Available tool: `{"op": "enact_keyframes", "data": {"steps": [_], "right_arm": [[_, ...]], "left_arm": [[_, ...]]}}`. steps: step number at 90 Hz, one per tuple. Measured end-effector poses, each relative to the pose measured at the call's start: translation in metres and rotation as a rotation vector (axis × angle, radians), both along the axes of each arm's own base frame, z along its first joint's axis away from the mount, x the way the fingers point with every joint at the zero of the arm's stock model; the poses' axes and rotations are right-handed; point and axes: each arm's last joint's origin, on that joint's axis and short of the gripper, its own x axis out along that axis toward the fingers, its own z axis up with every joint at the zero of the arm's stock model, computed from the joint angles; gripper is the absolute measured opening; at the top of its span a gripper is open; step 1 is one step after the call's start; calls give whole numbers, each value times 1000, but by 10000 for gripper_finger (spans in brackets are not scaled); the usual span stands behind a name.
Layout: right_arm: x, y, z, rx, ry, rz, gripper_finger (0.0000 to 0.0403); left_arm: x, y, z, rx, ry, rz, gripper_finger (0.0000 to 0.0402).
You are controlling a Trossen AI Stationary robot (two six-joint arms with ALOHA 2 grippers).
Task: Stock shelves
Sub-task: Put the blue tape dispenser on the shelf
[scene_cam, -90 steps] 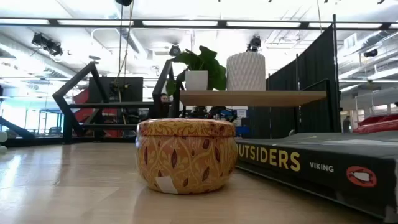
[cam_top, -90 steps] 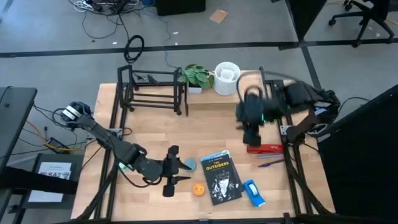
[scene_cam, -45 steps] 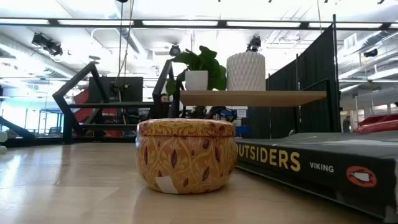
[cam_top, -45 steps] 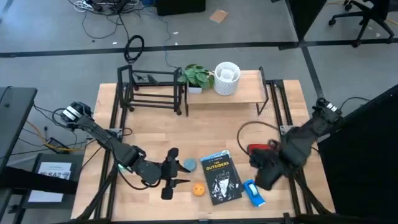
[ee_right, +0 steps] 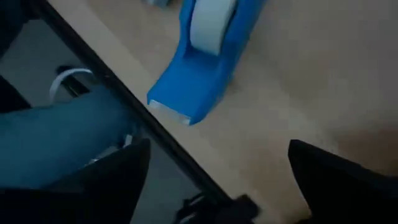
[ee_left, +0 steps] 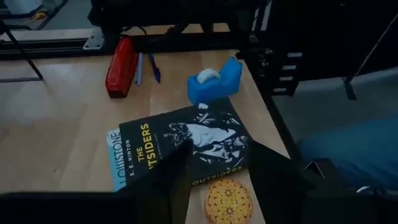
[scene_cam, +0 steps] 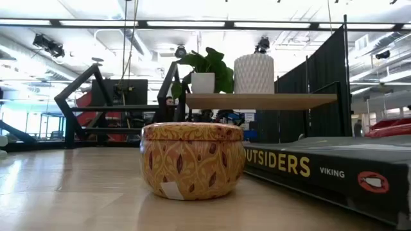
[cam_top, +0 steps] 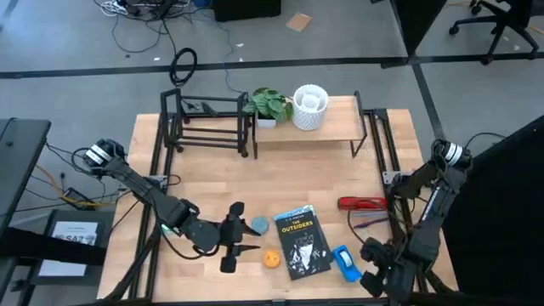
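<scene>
The right gripper [cam_top: 371, 276] hovers wide open and empty beside the blue tape dispenser [cam_top: 345, 263] — next it must straddle it; left gripper [cam_top: 229, 242] waits open — empty.

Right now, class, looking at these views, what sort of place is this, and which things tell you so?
Probably a robotics lab or workshop: loose cables trail over the bare floor, an office chair stands nearby, and black curtain partitions sit under strip-lit ceilings.

Both arms are showing dark segmented links; the left arm [cam_top: 140, 189] is displaying an open gripper, the right arm [cam_top: 425, 221] trailing cabling.
</scene>
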Motion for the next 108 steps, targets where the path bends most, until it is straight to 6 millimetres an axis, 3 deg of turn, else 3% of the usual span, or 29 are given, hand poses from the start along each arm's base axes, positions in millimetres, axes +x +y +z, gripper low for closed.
{"op": "enact_keyframes", "data": {"steps": [23,40,58,71,108], "right_arm": [[4,43,-44,-47,10,28,347],[19,75,-75,-134,-23,-64,347],[29,98,-84,-288,-11,-198,346],[26,98,-82,-495,28,-266,346],[48,79,-90,-562,16,-331,344]], "left_arm": [[0,0,0,-3,0,3,131],[0,1,0,-4,0,4,131],[1,0,2,-6,-25,0,131],[2,0,4,-7,-42,-4,131],[2,0,5,-11,-45,-4,131]]}}
